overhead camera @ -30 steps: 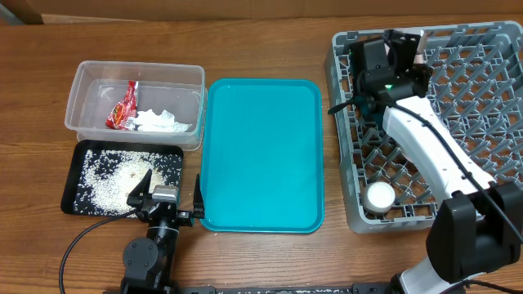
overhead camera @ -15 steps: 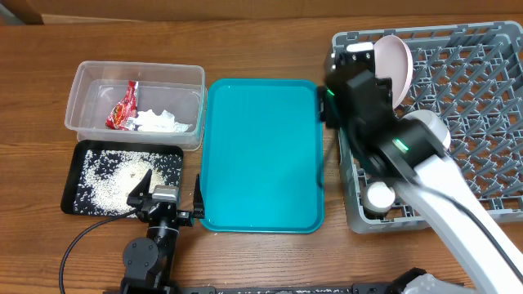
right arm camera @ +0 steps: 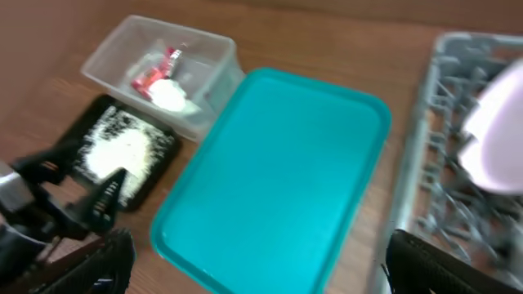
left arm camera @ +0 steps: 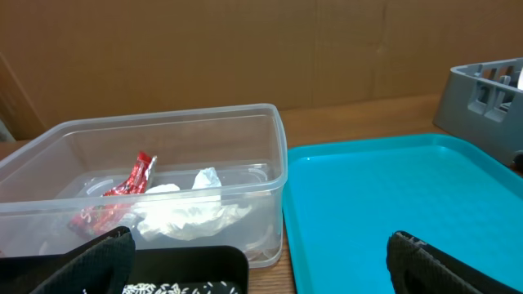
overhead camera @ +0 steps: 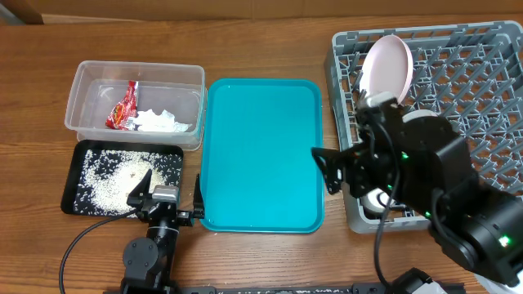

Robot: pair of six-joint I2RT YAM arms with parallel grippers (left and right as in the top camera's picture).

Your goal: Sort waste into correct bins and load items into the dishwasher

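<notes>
The left gripper (overhead camera: 170,189) sits at the near edge of the brown wooden table (overhead camera: 261,41). Its fingers are spread wide with nothing between them, straddling the gap between the black tray and the teal tray. In the left wrist view, the left gripper (left arm camera: 261,273) shows one dark finger in each lower corner.

Just beyond it on the left lies the shallow black rectangular tray (overhead camera: 75,204), with loose white rice grains (overhead camera: 114,180) scattered over its floor.

On the right, the right gripper (overhead camera: 325,170) hangs above the right edge of the large teal rectangular serving tray (overhead camera: 261,155). It points left, beside the near-left corner of the rack. Its fingers stand apart and hold nothing, and in the right wrist view the right gripper (right arm camera: 257,273) looks out over the teal tray.

The large square grey plastic dish rack (overhead camera: 482,73) takes up the right side. In its near-left corner sits a small white round cup (overhead camera: 380,196), partly covered by the black arm.

Farther back on the left, touching the far edge of the black tray, stands the clear rectangular plastic tub (overhead camera: 139,65). Inside it a crinkled red snack wrapper (overhead camera: 122,106) lies against a crumpled white tissue (overhead camera: 159,122).

At the far-left corner of the rack a white round plate (overhead camera: 386,64) with a faint pink cast stands on edge among the pegs.
</notes>
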